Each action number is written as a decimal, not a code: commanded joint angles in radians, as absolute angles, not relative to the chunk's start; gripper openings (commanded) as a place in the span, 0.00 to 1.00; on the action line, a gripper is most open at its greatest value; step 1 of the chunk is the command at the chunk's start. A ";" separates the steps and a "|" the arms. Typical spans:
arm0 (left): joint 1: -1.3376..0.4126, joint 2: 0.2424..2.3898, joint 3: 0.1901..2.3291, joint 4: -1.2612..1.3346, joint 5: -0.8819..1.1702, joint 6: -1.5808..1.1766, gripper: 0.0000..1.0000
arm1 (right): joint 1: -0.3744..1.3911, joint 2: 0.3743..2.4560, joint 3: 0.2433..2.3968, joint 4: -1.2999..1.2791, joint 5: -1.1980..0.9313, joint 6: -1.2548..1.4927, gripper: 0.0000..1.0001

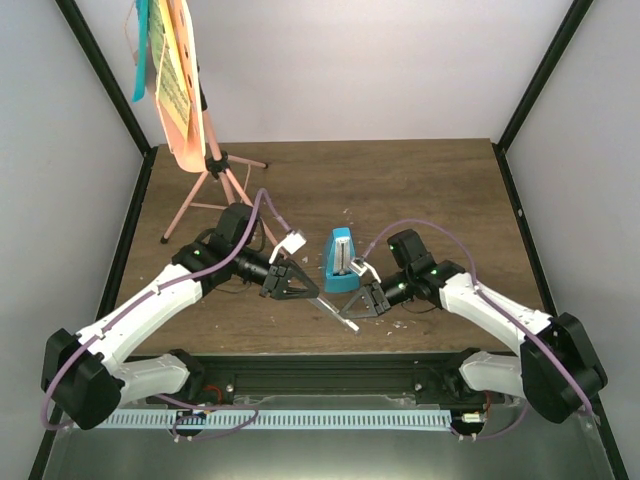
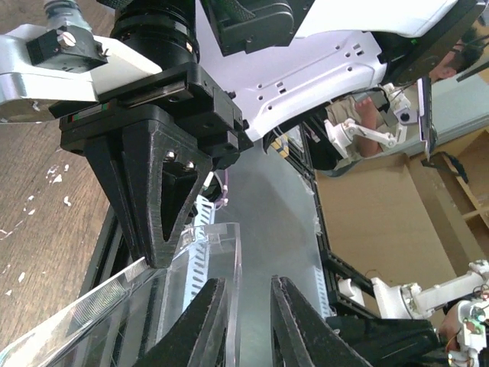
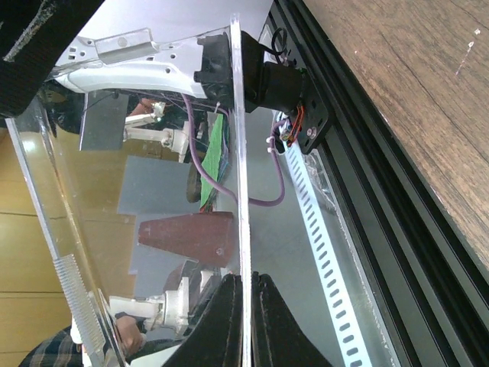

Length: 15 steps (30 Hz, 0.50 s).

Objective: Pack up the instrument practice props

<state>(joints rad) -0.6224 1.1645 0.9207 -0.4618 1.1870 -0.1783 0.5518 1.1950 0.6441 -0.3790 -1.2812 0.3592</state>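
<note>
The salmon-pink music stand (image 1: 207,172) rises at the back left, with yellow sheets (image 1: 175,85) and a blue sheet (image 1: 140,55) on its desk. The blue wedge metronome (image 1: 340,262) stands uncovered at the table's middle. Its clear cover (image 1: 338,312) hangs just in front of it, between both grippers. My right gripper (image 1: 352,316) (image 3: 246,279) is shut on one wall of the cover (image 3: 238,153). My left gripper (image 1: 316,294) (image 2: 248,287) is open; a cover wall (image 2: 234,260) lies against its left finger, with a gap to the other. The right gripper's fingers (image 2: 157,199) show on the cover's far side.
A black rail (image 1: 330,372) and a white slotted strip (image 1: 330,418) run along the near edge. Black frame posts (image 1: 110,85) (image 1: 540,80) stand at the back corners before white walls. Purple cables loop off both wrists. White specks (image 1: 405,325) dot the wood.
</note>
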 commanded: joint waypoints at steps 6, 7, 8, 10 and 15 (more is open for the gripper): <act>-0.642 1.163 0.910 -0.481 1.265 -0.135 0.48 | 0.552 1.206 0.668 -0.339 -1.277 0.395 0.01; -0.642 1.161 0.910 -0.483 1.269 -0.131 0.51 | 0.553 1.208 0.668 -0.336 -1.274 0.400 0.01; -0.644 1.160 0.909 -0.483 1.275 -0.128 0.52 | 0.552 1.208 0.669 -0.331 -1.274 0.405 0.01; -0.646 1.158 0.909 -0.486 1.284 -0.123 0.49 | 0.552 1.209 0.666 -0.322 -1.274 0.415 0.01; -0.651 1.157 0.907 -0.488 1.290 -0.118 0.38 | 0.552 1.210 0.661 -0.303 -1.282 0.431 0.01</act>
<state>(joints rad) -0.6296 1.1664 0.9176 -0.4664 1.2354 -0.1417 0.5537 1.2060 0.6441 -0.3534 -1.2793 0.3870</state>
